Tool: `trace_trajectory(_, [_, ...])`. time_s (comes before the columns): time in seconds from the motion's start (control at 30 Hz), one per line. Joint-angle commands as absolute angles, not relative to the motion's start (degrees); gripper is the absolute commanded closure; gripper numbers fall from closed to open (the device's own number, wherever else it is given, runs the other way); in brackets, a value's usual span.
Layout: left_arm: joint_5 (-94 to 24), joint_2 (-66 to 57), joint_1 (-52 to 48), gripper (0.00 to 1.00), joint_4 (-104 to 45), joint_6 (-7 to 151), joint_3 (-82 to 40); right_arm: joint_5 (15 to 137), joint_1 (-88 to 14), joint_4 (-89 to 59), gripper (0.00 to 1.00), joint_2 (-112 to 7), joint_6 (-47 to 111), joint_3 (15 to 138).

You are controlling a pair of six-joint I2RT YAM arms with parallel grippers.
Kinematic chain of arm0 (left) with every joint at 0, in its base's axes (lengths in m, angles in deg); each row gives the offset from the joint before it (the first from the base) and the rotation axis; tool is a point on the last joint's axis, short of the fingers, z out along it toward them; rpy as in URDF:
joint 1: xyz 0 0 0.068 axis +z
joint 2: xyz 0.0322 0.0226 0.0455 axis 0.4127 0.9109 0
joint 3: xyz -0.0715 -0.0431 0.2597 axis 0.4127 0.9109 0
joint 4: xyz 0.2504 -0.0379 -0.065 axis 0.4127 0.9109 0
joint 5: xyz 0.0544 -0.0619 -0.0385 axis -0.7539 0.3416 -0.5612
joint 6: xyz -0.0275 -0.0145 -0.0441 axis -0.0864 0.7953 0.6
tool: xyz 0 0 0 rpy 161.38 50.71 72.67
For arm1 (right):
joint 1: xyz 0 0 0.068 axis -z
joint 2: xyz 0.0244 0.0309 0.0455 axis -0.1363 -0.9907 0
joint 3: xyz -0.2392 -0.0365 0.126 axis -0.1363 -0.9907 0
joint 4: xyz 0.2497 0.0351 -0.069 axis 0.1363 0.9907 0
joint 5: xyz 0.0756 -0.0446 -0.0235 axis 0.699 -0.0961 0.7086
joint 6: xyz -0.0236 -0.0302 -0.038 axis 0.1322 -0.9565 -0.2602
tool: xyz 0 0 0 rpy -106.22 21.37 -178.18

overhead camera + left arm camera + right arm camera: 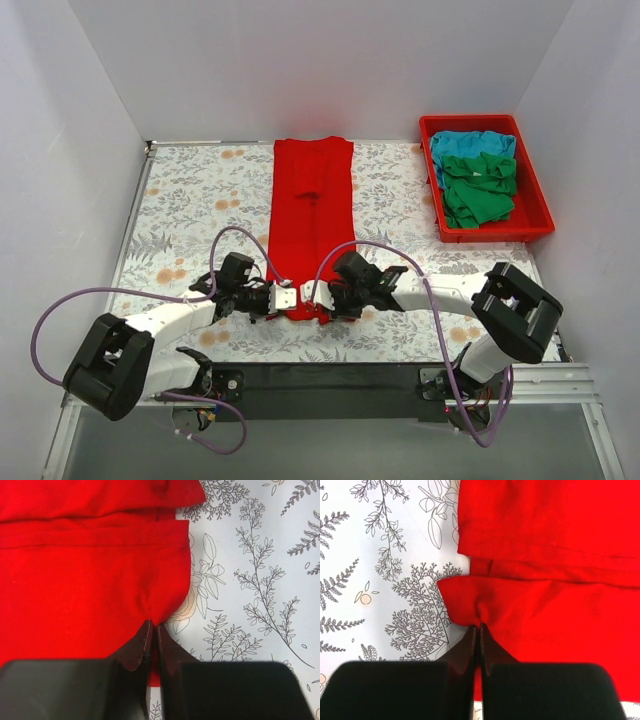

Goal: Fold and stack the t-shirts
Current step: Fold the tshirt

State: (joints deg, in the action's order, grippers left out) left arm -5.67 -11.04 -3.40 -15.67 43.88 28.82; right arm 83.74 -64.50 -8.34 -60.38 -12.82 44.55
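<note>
The red t-shirt (312, 210) lies folded into a long narrow strip down the middle of the table. My left gripper (283, 298) is shut on its near left corner (165, 600). My right gripper (317, 296) is shut on its near right corner (465, 600). Both pinch the cloth low at the table, with red cloth showing between the fingers. The dark green t-shirt (480, 190) and the turquoise t-shirt (470, 143) lie crumpled in the red tray (536, 205) at the far right.
The table has a floral-patterned cover (190, 210). White walls close in the left, back and right sides. The black base rail (330, 385) runs along the near edge.
</note>
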Motion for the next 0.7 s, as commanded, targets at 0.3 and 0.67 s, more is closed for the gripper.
trace_trajectory(0.3, [-2.40,-20.53,-8.15,1.00,4.65,41.10,22.69,83.48,-69.44,-0.57,0.99,-47.63,-10.81,40.33])
trace_trajectory(0.67, [1.02,-8.95,3.18,1.00,5.37,40.84,7.48,86.46,-58.38,5.15,0.99,-51.11,-21.53,52.18])
